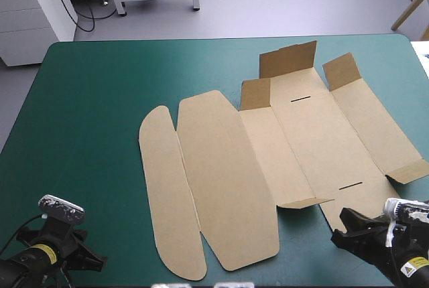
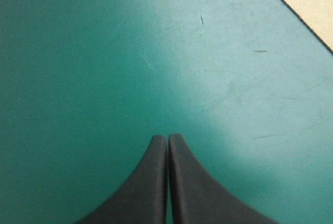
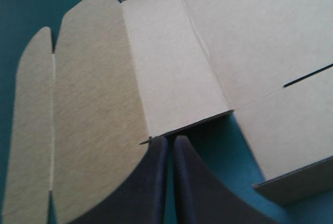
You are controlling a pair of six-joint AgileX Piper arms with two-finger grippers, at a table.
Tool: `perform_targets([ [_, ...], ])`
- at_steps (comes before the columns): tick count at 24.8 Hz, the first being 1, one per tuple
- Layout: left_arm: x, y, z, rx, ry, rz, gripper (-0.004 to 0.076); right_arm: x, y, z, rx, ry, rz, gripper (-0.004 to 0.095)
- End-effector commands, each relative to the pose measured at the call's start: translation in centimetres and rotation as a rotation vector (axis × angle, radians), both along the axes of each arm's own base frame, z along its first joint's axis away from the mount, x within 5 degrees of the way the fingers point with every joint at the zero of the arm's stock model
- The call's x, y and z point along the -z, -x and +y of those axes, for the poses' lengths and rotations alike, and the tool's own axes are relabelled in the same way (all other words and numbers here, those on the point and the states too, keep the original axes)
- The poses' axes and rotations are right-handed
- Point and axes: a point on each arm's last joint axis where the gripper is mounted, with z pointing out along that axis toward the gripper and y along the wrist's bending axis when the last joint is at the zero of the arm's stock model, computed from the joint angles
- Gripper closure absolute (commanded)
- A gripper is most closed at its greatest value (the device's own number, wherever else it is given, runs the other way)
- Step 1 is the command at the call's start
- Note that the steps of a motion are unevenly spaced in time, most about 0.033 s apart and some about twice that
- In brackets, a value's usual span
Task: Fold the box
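The brown box (image 1: pixel 281 147) lies as a flat cut sheet across the middle and right of the teal-green table (image 1: pixel 87 100). Small flaps at its far end and near end stand slightly raised. My right gripper (image 1: pixel 342 228) is at the table's near right, shut, its tips just short of the sheet's near edge. In the right wrist view the gripper (image 3: pixel 170 139) points at the box (image 3: pixel 166 67), close to a small raised flap. My left gripper (image 1: pixel 94 261) rests at the near left corner, well clear of the board. In the left wrist view that gripper (image 2: pixel 167 137) is shut over bare cover.
The box's edge (image 2: pixel 296 10) shows ahead of the left gripper, past bare cover. A white cabinet (image 1: pixel 33 7) and a metal frame stand past the far edge. Bare cover lies left of the box.
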Motion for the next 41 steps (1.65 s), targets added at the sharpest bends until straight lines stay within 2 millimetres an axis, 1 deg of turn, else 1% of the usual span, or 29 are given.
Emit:
perform_targets([
  [1, -0.8, -0.4, -0.1, 0.002, 0.009, -0.053, 0.0734, -1.4, -0.6, 0.7, -0.016, -0.15, -0.01, 0.083],
  [5, -0.8, -0.4, -0.1, 0.002, 0.007, -0.054, 0.0734, -1.3, -1.1, 0.7, -0.021, -0.148, 0.014, 0.0829],
  [6, -0.8, -0.4, -0.1, 0.002, 0.011, -0.053, 0.0734, -1.3, -1.1, 0.7, -0.022, -0.146, 0.014, 0.0814],
  [8, -0.8, -0.4, -0.1, 0.003, 0.013, -0.052, 0.0734, -1.3, -1.2, 0.7, -0.028, -0.131, 0.003, 0.0728],
  [9, -0.8, -0.4, -0.1, 0.003, 0.013, -0.052, 0.0734, -1.3, -1.2, 0.6, -0.032, -0.123, -0.002, 0.0669],
  [10, -0.8, -0.4, -0.1, 0.003, 0.013, -0.052, 0.0734, -1.3, -1.2, 0.7, -0.037, -0.115, -0.003, 0.0653],
  [13, -0.8, -0.4, -0.1, 0.003, 0.013, -0.052, 0.0734, -1.2, -1.1, 0.7, -0.089, -0.041, -0.018, 0.0653],
  [20, -0.8, -0.4, -0.1, 0.003, 0.013, -0.052, 0.0734, -1.1, -1.0, 0.7, -0.08, -0.062, -0.001, 0.0657],
  [22, -0.8, -0.4, -0.1, 0.003, 0.013, -0.052, 0.0734, -1.2, -1.0, 0.9, -0.08, -0.092, 0.0, 0.0633],
  [25, -0.8, -0.5, -0.1, 0.002, 0.006, -0.058, 0.0734, -1.4, -0.8, 1.3, -0.1, -0.16, 0.018, 0.0571],
  [28, -0.9, -0.5, -0.1, 0.002, 0.004, -0.061, 0.0734, -1.2, -0.6, 1.5, -0.096, -0.209, 0.067, 0.0479],
  [30, -1.2, -0.5, -0.1, 0.002, 0.008, -0.071, 0.0734, -1.0, -0.4, 1.6, -0.099, -0.227, 0.107, 0.0397],
  [33, -2.4, -0.6, -0.1, 0.002, 0.022, -0.114, 0.0734, -0.8, -0.1, 1.7, -0.098, -0.255, 0.16, 0.0235],
  [35, -3.4, -0.6, 0.0, 0.002, 0.026, -0.154, 0.0734, -0.8, -0.1, 1.8, -0.091, -0.286, 0.172, 0.0145],
  [38, -4.8, -0.7, 0.2, -0.002, 0.015, -0.21, 0.0734, -0.9, -0.1, 1.9, -0.065, -0.337, 0.195, 0.0079],
  [41, -5.9, -0.7, 0.3, -0.004, 0.015, -0.254, 0.0734, -0.8, 0.0, 1.9, -0.029, -0.395, 0.235, 0.0074],
])
